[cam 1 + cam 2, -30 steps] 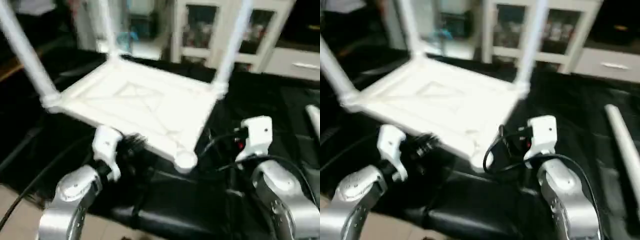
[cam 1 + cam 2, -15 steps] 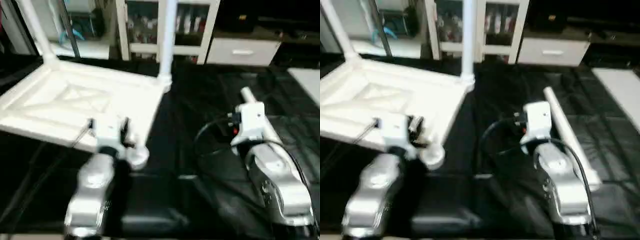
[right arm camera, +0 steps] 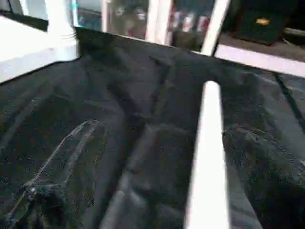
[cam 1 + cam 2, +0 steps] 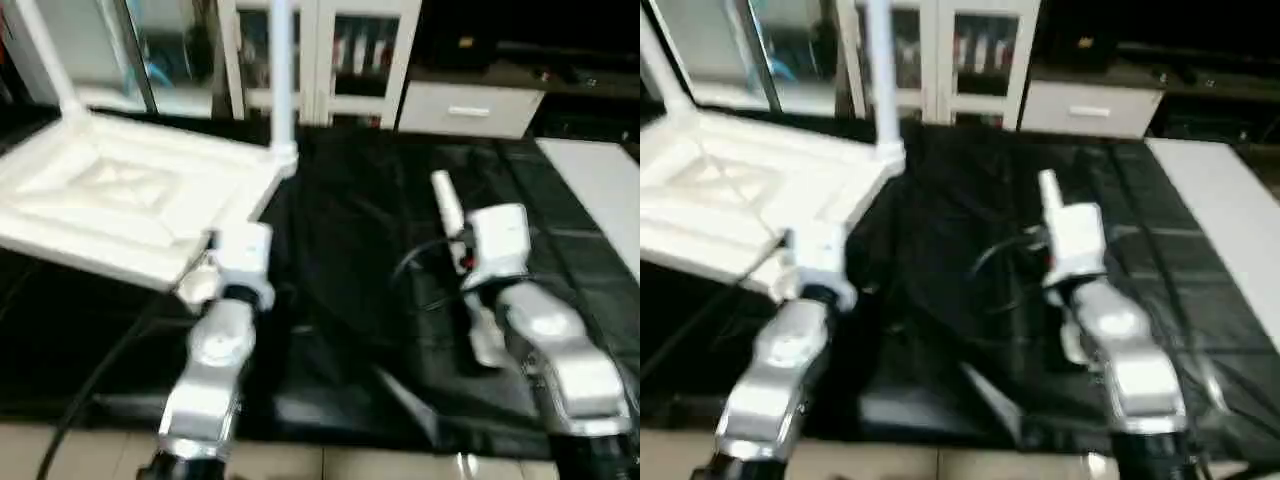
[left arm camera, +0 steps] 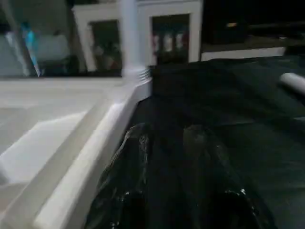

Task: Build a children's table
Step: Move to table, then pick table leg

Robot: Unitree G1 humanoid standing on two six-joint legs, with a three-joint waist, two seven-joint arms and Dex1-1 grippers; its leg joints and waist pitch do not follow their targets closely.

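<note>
The children's table top lies underside up at the left of the black cloth. A white leg stands in its far right socket and another leg in the far left one. My left gripper sits just beside the top's near right corner, open by a narrow gap, with only cloth between its fingers. A loose white leg lies on the cloth to the right. My right gripper is wide open astride this loose leg, which lies closer to one finger.
The black-draped work table ends at a front edge near my forearms. A white glass-door cabinet and a white drawer unit stand behind. A white surface lies at the far right. A black cable loops by my right wrist.
The camera has swung to the right. My right gripper has come over the loose leg and now straddles it. My left gripper has moved right, past the top's near corner.
</note>
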